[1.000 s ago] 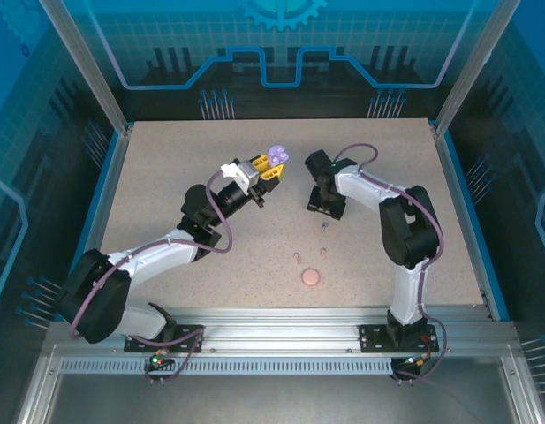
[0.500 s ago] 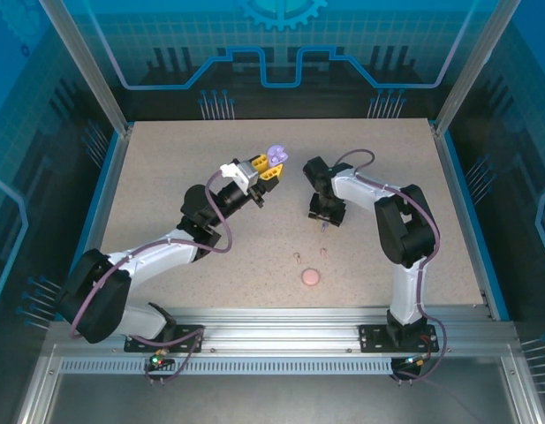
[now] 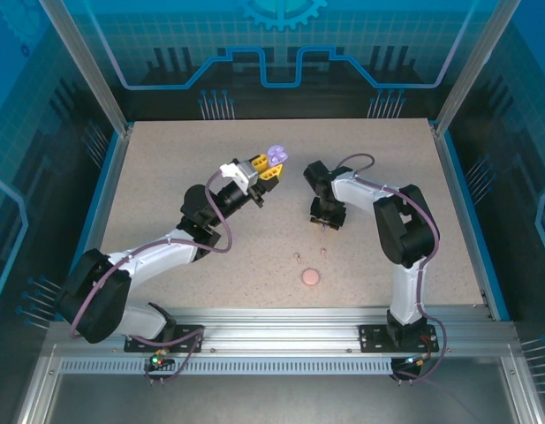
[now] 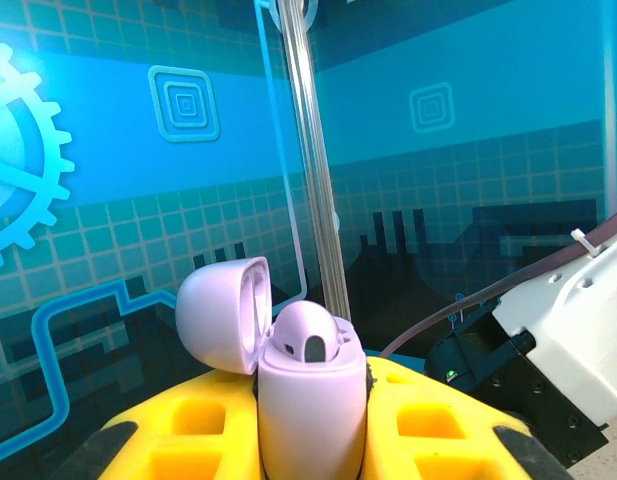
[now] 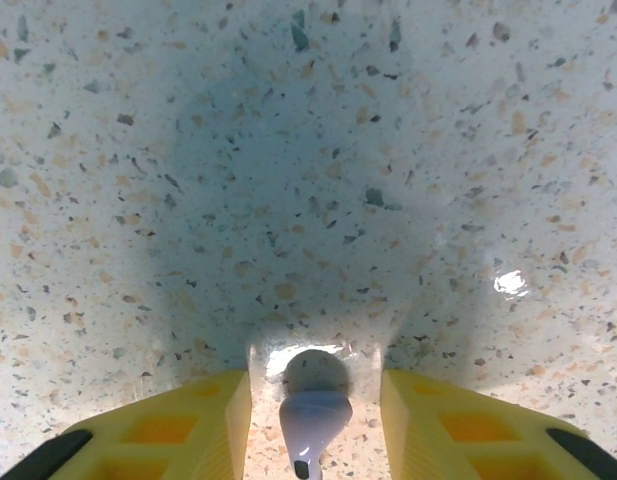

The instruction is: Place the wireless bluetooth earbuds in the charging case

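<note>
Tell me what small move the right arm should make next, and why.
Probably close the right pincer on the pale purple earbud: it lies on the table between the open yellow fingers, not yet gripped. The left pincer holds the open charging case ready.

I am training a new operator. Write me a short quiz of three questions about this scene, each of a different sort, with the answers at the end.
1. True or false: the lid of the purple charging case held by the left gripper is closed.
2. What sits between the jaws of the right gripper, low over the table?
A. a pale purple earbud
B. a coin
C. a cable
3. How many pink earbuds lie on the table just beyond the pink disc?

Key: 1 false, the lid stands open; 2 A; 3 two.
</note>
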{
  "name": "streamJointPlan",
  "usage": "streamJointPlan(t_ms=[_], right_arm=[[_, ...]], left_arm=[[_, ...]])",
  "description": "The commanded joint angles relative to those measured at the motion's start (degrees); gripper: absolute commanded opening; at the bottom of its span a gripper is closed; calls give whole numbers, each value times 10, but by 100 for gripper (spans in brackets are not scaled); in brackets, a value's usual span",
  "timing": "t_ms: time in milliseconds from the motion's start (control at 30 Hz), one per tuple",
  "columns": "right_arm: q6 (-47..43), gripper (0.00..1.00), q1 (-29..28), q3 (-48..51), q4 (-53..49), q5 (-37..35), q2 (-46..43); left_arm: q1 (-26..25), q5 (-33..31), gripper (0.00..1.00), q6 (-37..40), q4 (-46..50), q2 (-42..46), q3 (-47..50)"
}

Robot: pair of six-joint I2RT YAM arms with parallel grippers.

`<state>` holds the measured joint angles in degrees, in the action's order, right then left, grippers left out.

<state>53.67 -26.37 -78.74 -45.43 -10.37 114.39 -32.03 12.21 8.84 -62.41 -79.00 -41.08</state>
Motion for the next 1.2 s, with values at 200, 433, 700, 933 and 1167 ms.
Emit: streamJointPlan(t_ms=[200, 433, 700, 933, 1167], right_arm=[[6, 28, -6, 12, 2, 1, 0], [-3, 15, -6, 28, 20, 5, -22], [-31, 9, -5, 56, 66, 16, -74], [-55, 9, -5, 90, 111, 24, -167], [-84, 11, -2, 110, 153, 53, -287]], left_arm=[[3, -5, 0, -14, -26, 13, 4], [4, -6, 0, -14, -25, 13, 2], [4, -4, 0, -18, -21, 9, -3], [3, -3, 0, -15, -13, 8, -9], [4, 3, 0, -15, -9, 0, -21]])
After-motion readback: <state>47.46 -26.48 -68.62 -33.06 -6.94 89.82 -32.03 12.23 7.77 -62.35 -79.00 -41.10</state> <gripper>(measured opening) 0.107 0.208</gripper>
